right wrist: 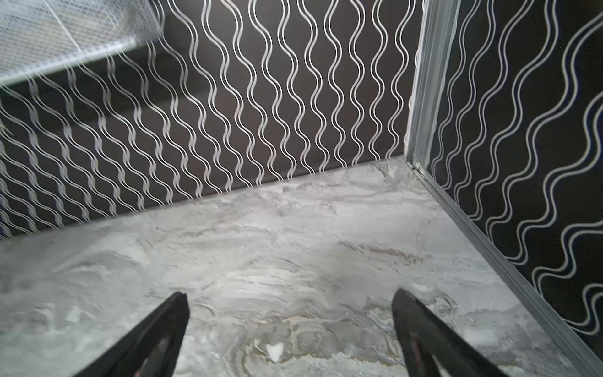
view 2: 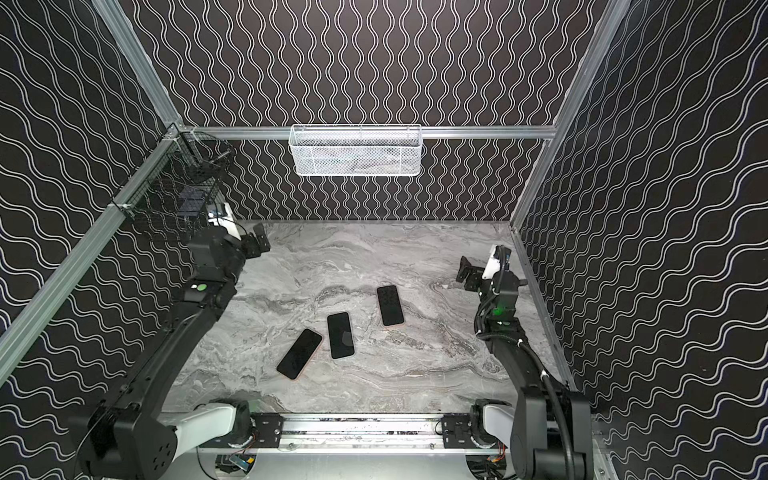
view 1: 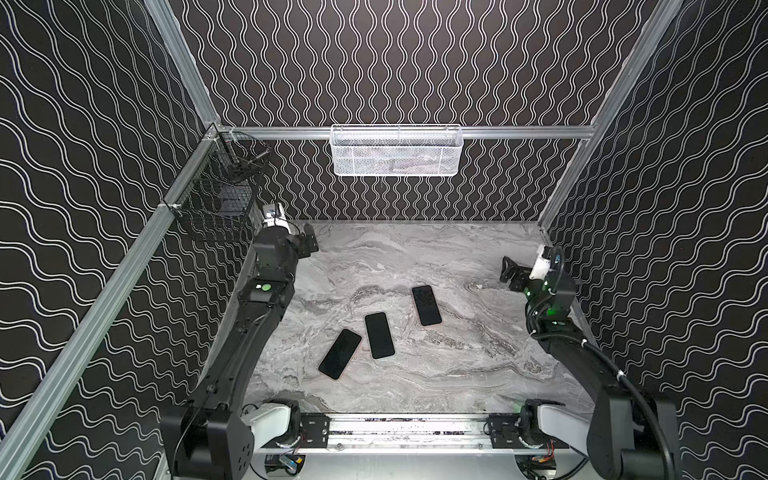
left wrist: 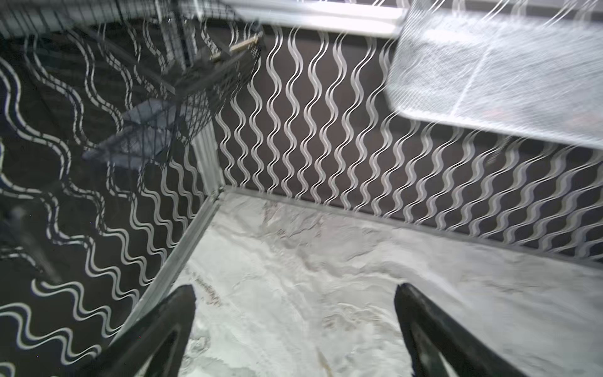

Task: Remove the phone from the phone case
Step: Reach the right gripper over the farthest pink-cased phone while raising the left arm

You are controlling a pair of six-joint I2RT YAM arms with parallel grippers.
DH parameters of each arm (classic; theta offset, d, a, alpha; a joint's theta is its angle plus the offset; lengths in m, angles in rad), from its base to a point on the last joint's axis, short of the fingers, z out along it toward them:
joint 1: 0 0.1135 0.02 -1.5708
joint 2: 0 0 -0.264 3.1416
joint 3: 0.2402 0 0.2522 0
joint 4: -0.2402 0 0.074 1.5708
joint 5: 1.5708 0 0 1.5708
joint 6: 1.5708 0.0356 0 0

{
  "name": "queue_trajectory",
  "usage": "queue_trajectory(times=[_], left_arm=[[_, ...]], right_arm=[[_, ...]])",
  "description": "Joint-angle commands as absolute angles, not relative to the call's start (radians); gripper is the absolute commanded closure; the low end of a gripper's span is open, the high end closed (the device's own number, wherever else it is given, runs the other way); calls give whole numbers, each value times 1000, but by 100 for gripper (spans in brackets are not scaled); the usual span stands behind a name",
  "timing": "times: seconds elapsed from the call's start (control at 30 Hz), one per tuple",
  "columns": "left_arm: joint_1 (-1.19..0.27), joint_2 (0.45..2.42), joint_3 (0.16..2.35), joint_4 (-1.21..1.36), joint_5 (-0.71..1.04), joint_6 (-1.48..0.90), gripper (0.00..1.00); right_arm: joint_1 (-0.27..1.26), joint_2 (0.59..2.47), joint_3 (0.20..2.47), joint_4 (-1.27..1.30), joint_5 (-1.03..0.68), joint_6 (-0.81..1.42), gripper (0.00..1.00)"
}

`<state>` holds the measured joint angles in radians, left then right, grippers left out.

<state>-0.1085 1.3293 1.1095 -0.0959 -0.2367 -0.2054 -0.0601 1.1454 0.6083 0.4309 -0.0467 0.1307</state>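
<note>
Left gripper point(left wrist: 293, 290): fingers spread as wide as they go, nothing held, only bare marble tabletop point(left wrist: 293, 248) below the tips. It hovers above the surface by the back-left corner. Black wire basket point(left wrist: 182, 98) hangs on the side rail just above and outboard of it. White mesh basket point(view 1: 397, 153) hangs on the back rail, higher up and inboard, roughly midway between the two claws.

Right gripper point(right wrist: 289, 295): same story, jaws fully apart, empty, nose toward the back-right corner, close to the side wall.

Three dark phones lie flat, screens up, in both top views, inboard of both claws, well apart from either, back toward the arm bases. Right phone point(view 1: 426, 305) sits nearest the right-hand claw. Middle phone point(view 1: 379, 335) and left phone point(view 1: 340, 354) lie just beside each other, nearer the left arm. Thin pinkish rim shows at the near ends of the left and right phones; middle one, cannot tell.
</note>
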Motion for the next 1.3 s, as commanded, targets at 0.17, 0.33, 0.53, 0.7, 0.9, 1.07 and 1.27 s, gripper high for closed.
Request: queue_trajectory(times=[0.17,0.33,0.53,0.7,0.9,1.07,1.27], left_arm=[[-107,1418,1279,-384,-44,-173,1],[-107,1476,1275,-351,10,-140,1],[-109,1473,1203,-323,-1,-148,1],[-108,1471,1195,-311,-18,-152,1],[-109,1481,1192,-307,1,-170,1],[-109,1489,1197,-315,-57,-189,1],[-109,1496,1211,-331,-34,-195,1]], right_arm=[[65,1061,867,-76,-82,115,1],[224,1100,968,-210,-123,114,1],[454,1221,1016,-288,11,184,1],[534,1373,1065,-373,9,260,1],[581,1511,1082,-381,22,324,1],[625,1620,1097,-398,103,340,2],[648,1691,1102,-400,98,360,2]])
